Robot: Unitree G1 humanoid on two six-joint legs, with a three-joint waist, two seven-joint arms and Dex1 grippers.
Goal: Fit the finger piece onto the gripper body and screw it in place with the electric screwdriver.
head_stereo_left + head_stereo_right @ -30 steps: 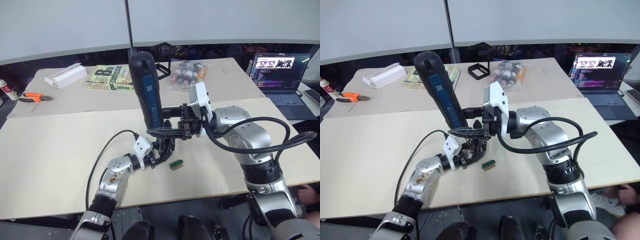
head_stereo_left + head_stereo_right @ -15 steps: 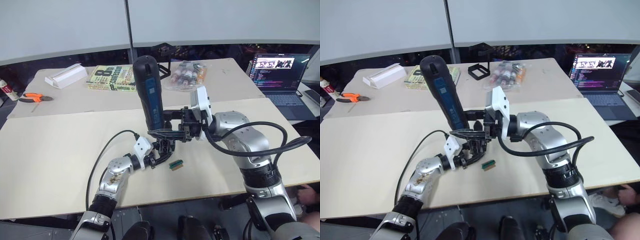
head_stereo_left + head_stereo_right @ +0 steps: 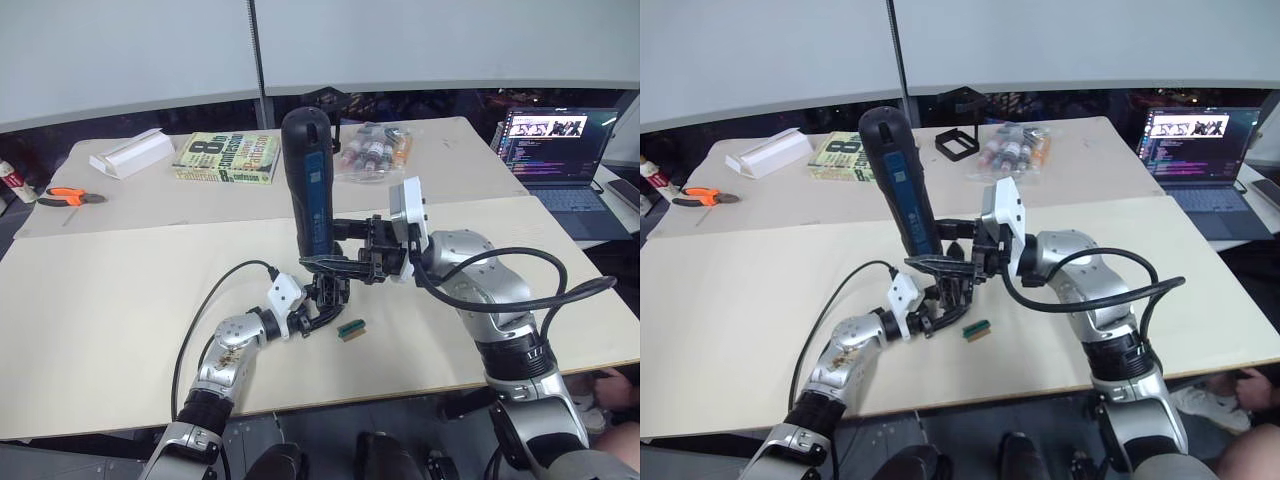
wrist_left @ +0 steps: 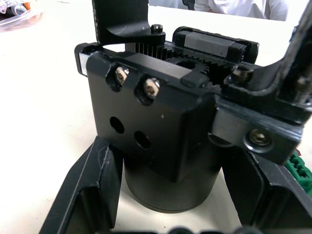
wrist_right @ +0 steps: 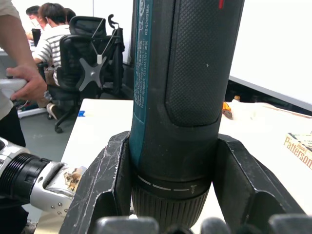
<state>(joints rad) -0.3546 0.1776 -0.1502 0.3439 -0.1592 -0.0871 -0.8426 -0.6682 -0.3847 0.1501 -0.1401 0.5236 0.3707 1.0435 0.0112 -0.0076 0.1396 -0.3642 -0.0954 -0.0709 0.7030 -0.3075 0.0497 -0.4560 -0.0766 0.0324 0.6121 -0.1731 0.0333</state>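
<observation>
Pale beige board covers the table (image 3: 90, 300), and a second table behind it carries a white box (image 3: 131, 150), a yellow book (image 3: 228, 157), orange-handled pliers (image 3: 68, 195) and a clear bag of small bottles (image 3: 375, 150). An open laptop (image 3: 556, 150) is seen at the far right, and a black square frame (image 3: 960, 142) stands near the book in the right eye view.

Near the middle of the front table the gripper body (image 4: 161, 141) is clamped by the left gripper (image 3: 325, 305), whose two black fingers are closed against its rounded base on either side. In the left wrist view two screw heads and two empty holes are seen on the body's flat face, with gear teeth visible above them. A small green-and-tan block (image 3: 351, 328) lies on the board just beside the gripper body, on the robot's right.

The electric screwdriver (image 3: 308, 185) is held nearly upright, slightly tilted, by the right gripper (image 3: 335, 262), whose fingers are shut around its lower barrel just above the collar. Its nose points down directly over the gripper body. Whether the bit touches a screw cannot be told. The finger piece cannot be made out separately.

In the right wrist view a person's hand (image 5: 27, 80) and seated people by an office chair (image 5: 92, 63) are seen in the background.
</observation>
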